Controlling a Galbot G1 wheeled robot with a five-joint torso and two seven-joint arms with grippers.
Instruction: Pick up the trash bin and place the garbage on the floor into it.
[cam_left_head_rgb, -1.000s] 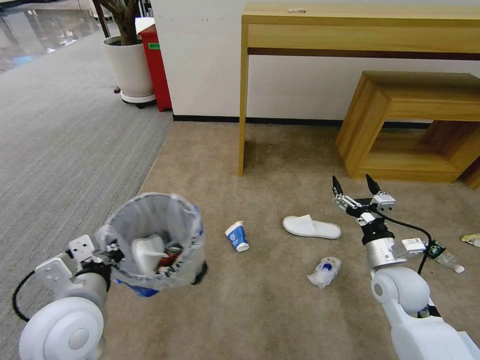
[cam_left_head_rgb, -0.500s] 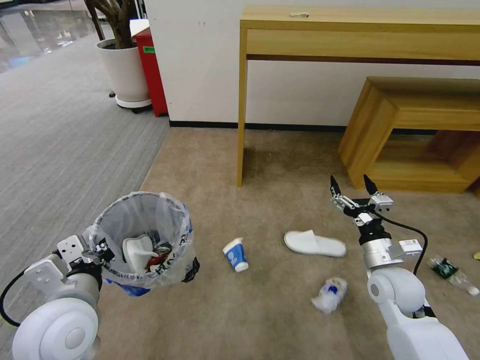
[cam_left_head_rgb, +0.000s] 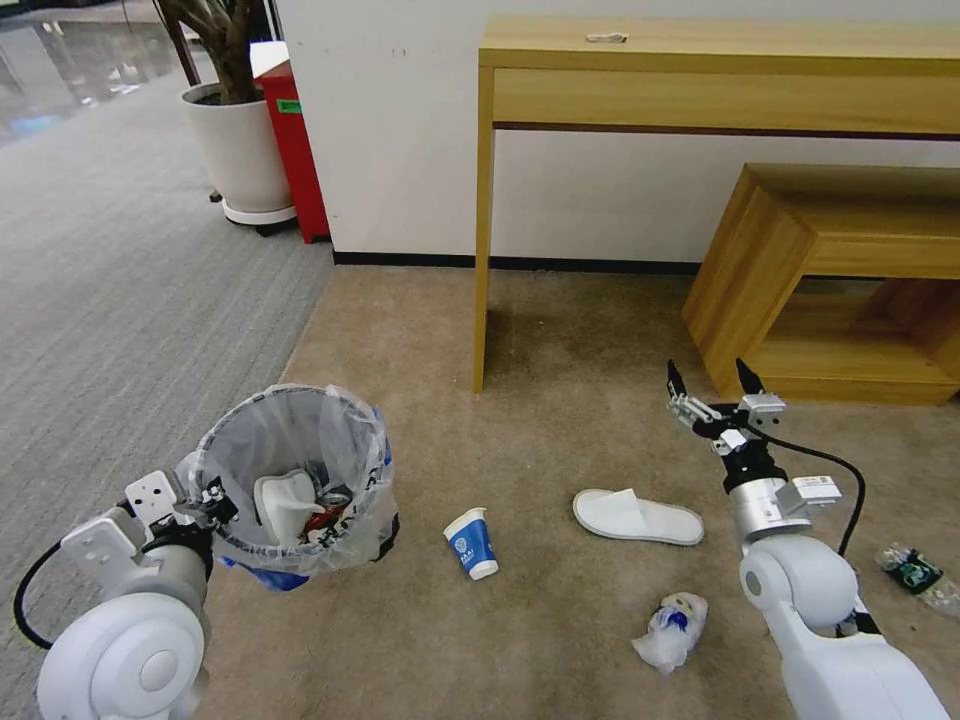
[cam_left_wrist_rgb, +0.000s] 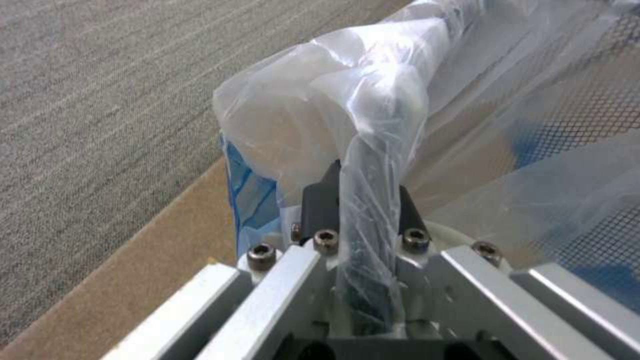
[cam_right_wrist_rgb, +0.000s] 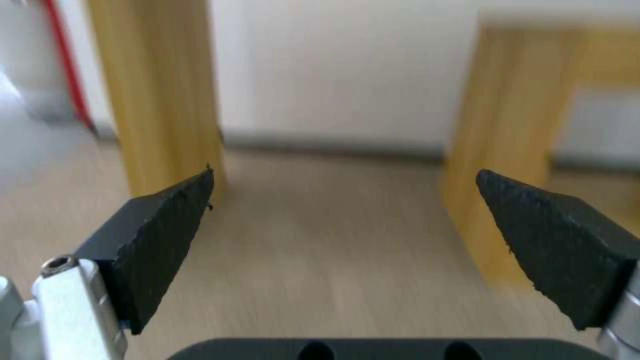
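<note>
My left hand (cam_left_head_rgb: 205, 497) is clamped on the rim of the trash bin (cam_left_head_rgb: 295, 480), holding it off the floor (cam_left_head_rgb: 560, 600) left of the paper cup (cam_left_head_rgb: 471, 543). My right hand (cam_left_head_rgb: 712, 385) hangs wide open and empty beyond the slipper (cam_left_head_rgb: 638, 516). The thin liner (cam_left_wrist_rgb: 373, 115) could slip in that pinch, tipping the bin.

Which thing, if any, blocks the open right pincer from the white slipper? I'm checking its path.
Nothing visible does. The right pincer, jaws apart, hangs over bare floor just beyond the white slipper; the paper cup lies off to the side.
</note>
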